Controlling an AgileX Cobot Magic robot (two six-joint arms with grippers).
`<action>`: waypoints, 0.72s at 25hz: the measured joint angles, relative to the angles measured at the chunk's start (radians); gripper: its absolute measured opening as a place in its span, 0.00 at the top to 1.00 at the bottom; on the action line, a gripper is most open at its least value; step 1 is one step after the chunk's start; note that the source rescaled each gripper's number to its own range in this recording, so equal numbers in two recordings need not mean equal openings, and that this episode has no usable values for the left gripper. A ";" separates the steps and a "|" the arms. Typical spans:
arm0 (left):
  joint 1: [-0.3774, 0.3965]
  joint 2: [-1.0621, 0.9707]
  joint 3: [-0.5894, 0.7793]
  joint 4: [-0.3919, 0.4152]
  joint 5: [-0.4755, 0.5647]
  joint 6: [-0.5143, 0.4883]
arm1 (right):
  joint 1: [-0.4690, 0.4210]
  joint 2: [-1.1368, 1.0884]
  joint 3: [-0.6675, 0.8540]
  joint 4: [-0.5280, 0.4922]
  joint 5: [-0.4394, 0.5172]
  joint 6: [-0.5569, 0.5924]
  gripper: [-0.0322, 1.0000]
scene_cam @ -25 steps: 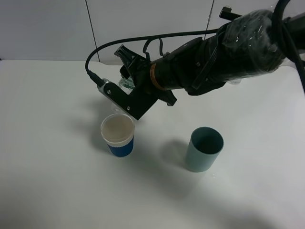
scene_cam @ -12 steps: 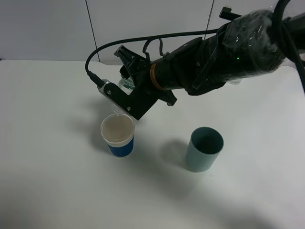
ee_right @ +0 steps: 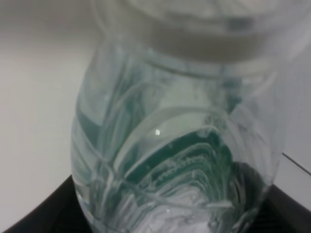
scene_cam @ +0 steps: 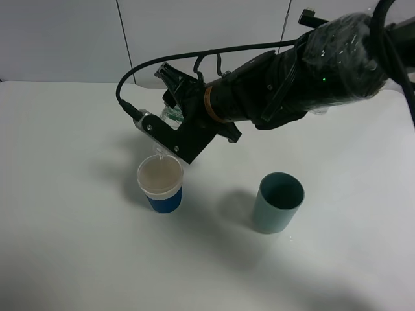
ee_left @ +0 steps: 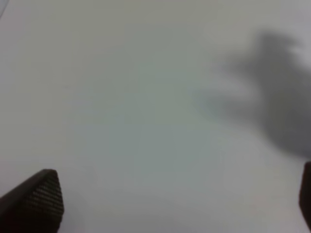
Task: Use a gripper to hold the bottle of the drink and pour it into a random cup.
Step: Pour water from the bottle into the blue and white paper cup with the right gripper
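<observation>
Black right gripper (scene_cam: 174, 128) pinches the tilted bottle (scene_cam: 170, 115), whose neck is just above the rim of the blue-sleeved cup (scene_cam: 160, 184) on the white table (scene_cam: 71, 233). A teal cup (scene_cam: 277, 202) stands apart. From the left wrist, the left gripper (ee_left: 175, 199) shows fingertips (ee_left: 36, 196) spread wide over the table. From the right wrist, the green-labelled bottle (ee_right: 170, 160) sits clamped between black jaws.

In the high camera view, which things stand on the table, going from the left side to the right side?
cup with the blue sleeve → teal-green cup
</observation>
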 joint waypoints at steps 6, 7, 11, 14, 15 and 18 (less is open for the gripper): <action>0.000 0.000 0.000 0.000 0.000 0.000 | 0.000 0.000 0.000 -0.001 0.005 -0.026 0.97; 0.000 0.000 0.000 0.000 0.000 0.000 | 0.000 0.000 0.000 -0.002 0.007 -0.027 0.97; 0.000 0.000 0.000 0.000 0.000 0.000 | 0.000 0.000 0.000 -0.003 0.016 -0.027 0.97; 0.000 0.000 0.000 0.000 0.000 0.000 | 0.000 0.000 0.000 -0.003 0.033 -0.027 0.97; 0.000 0.000 0.000 0.000 0.000 0.000 | 0.000 0.000 0.000 -0.002 0.036 -0.027 0.97; 0.000 0.000 0.000 0.000 0.000 0.000 | 0.000 0.000 0.000 0.003 0.047 -0.027 0.97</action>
